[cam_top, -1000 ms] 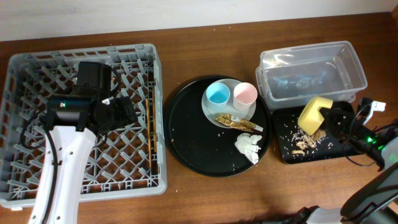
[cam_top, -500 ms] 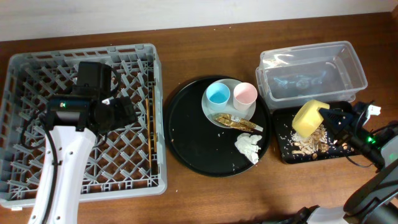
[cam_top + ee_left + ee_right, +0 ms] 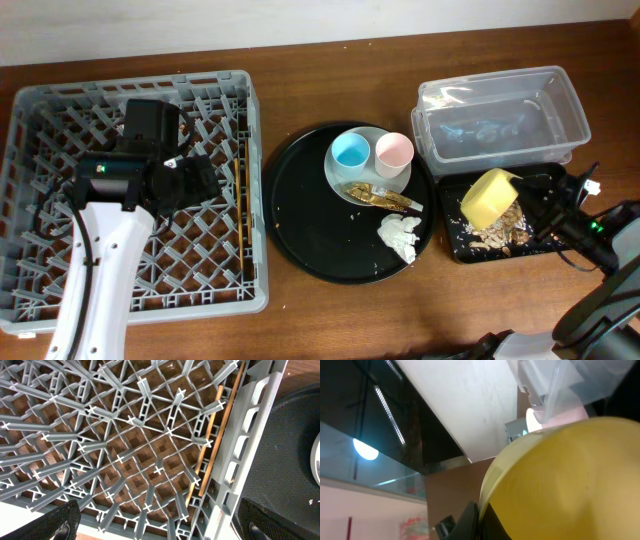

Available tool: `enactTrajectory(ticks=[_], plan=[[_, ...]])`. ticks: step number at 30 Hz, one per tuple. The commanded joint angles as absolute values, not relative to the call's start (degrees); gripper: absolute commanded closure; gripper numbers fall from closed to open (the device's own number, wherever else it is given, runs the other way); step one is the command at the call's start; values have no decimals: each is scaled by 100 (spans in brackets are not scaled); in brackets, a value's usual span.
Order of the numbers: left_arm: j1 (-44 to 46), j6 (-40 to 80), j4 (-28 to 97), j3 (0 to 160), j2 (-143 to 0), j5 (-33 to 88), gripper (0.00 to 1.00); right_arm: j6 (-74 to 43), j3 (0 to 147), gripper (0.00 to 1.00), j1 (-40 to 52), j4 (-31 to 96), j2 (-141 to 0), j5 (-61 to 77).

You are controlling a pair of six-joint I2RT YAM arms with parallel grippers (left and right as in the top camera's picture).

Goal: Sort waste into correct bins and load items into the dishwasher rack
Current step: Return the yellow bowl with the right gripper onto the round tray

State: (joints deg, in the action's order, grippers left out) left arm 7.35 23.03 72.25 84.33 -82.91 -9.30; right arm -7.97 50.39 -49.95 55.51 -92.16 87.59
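Grey plastic fills the left of the overhead frame, where the dishwasher rack (image 3: 100,90) is hovered over by the left gripper (image 3: 160,527), its jaws spread wide with nothing held between them. The chopsticks (image 3: 210,450) are seen lying along the rack's right-hand wall. At centre, the plate (image 3: 340,180), blue cup (image 3: 351,152), pink cup (image 3: 394,151), wrapper (image 3: 375,195) and napkin (image 3: 400,235) are found on the round black tray (image 3: 300,230). At right, below the clear tub (image 3: 500,78), the yellow bowl (image 3: 487,197) is held tipped above the shallow black tray (image 3: 452,248) by the right gripper (image 3: 525,195), which is judged to be closed on the rim — food scraps (image 3: 492,237) are scattered beneath. A rim pinch on a tilted bowl could be lost if the bowl is swung quickly, and any crumbs clinging inside could be shed over the table on the way leftward. A clash is also risked — the space over the rack is occupied by the left arm.
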Motion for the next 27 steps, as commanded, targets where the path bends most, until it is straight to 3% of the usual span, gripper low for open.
enactTrajectory(ticks=[1,6,10,18,24,27], plan=[[722,2355,7231,8442,-8173,-993,1,-191,5157,96,-5022,5747,-8882,8606],[722,2355,7231,8442,-8173,-996,1,-303,6333,96,-4930,6602,-7824,7017],[722,2355,7231,8442,-8173,-993,1,-497,7592,96,-4110,7120,-6936,4864],[722,2355,7231,8442,-8173,-996,1,-1227,7981,95,-309,7116,-6294,2998],[722,2355,7231,8442,-8173,-993,1,-2078,7981,95,2668,6919,-7341,1350],[722,2355,7231,8442,-8173,-993,1,-2176,7981,95,3627,6545,-8121,1092]])
